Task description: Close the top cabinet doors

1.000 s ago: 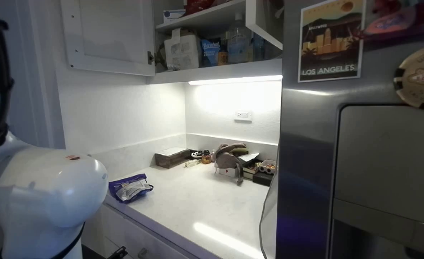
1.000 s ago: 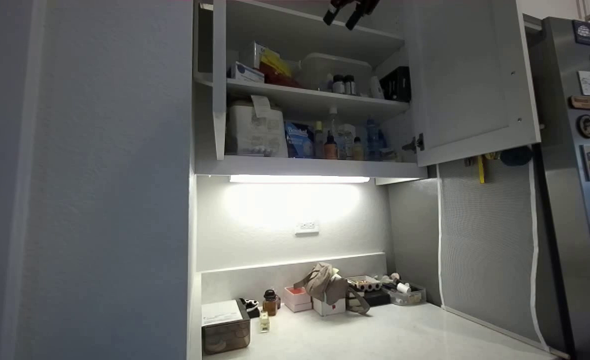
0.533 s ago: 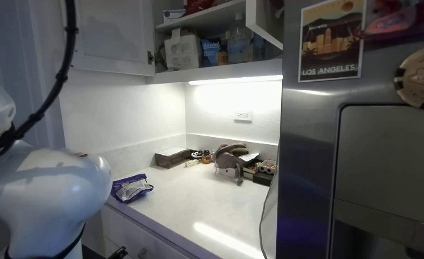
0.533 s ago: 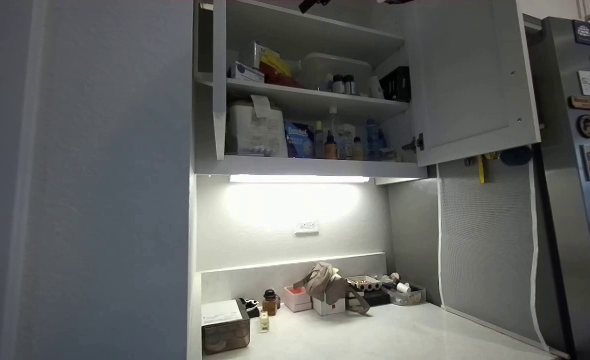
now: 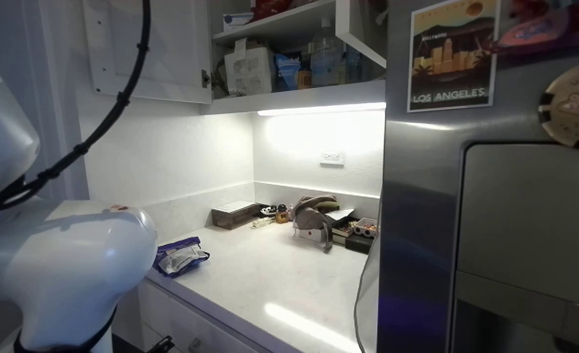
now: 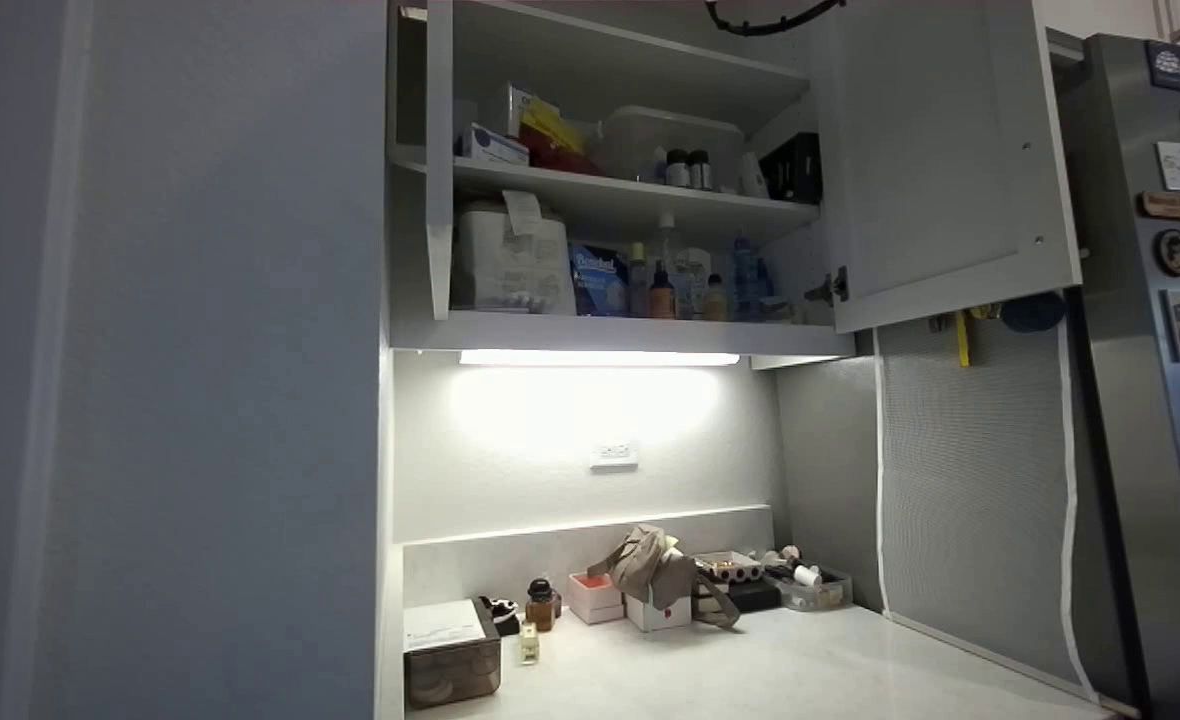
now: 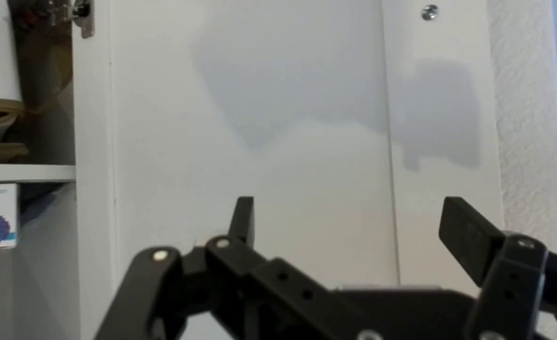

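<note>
1. Above the pale counter [image 5: 270,274], two tall white flat-panel cupboard doors [image 5: 167,49] stand open on one white cabinet [image 6: 640,332] — long axes vertical on both.
2. The wall-side door [image 5: 176,59], swung well out, turns its panelled inner face to view in an exterior view; in an exterior view it points forward, nearly edge-on, narrow free edge [image 6: 438,170] foremost.
3. The fridge-side door [image 6: 950,170] angles outward beside one grey steel fridge [image 6: 1165,430], its inner face likewise showing.
4. One black two-fingered gripper [image 7: 352,223] shows in the wrist view — released, its two fingers spread wide, before the wall-side door's inner face; whether it touches the door, I cannot tell.
5. Two white shelves [image 6: 600,186] show above the cabinet floor; two small black-capped bottles [image 6: 677,172] stand on the lower one.
6. Beneath the cabinet are one bright strip light [image 6: 600,358] and one white wall outlet [image 6: 614,457]; one purple plastic bag [image 5: 181,257] lies on the counter, partly hidden by one white robot arm [image 5: 73,250].
</note>
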`<state>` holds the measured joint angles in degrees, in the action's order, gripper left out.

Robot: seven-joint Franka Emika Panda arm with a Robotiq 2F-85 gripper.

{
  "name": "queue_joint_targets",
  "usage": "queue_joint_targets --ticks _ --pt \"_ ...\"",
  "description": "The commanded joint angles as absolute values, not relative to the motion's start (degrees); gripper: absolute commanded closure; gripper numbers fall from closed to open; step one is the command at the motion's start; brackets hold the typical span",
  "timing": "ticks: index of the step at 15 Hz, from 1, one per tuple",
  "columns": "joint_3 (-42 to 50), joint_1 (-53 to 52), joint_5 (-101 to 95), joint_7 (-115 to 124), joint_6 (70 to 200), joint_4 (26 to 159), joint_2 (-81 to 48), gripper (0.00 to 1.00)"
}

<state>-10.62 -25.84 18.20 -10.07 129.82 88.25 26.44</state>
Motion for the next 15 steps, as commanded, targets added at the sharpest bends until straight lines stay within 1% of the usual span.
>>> queue_joint_targets --ticks 1,7,15 --pt "-10.3 -26.9 22.2 -12.3 125.6 84.3 24.3 0.0" --pt "-11.7 -27.7 24.5 -13.7 121.9 82.0 23.8 0.0" --pt "-14.0 -28.3 25.7 -15.1 123.9 81.1 22.4 0.0"
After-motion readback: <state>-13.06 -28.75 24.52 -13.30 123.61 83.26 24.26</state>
